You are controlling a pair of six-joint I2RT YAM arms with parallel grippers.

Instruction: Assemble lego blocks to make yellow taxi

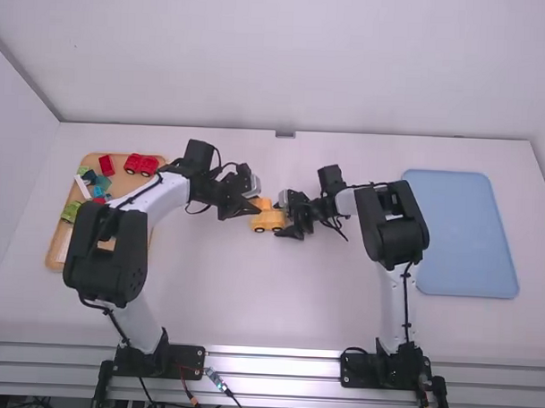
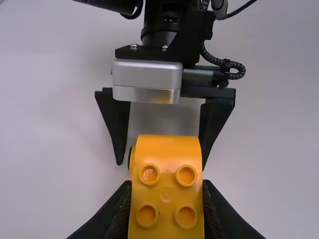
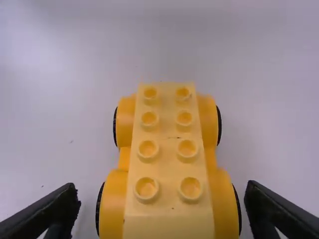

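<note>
Yellow taxi base [image 1: 268,221] sits on the bench [image 1: 206,300] between your two arms, its long axis running from one end effector toward the other. Your right end effector [image 3: 162,191] stands open astride the nearer end; your left end effector [image 2: 167,186] grips a studded yellow block [image 2: 167,149], which likely needs lining up along that axis before pressing.
</note>
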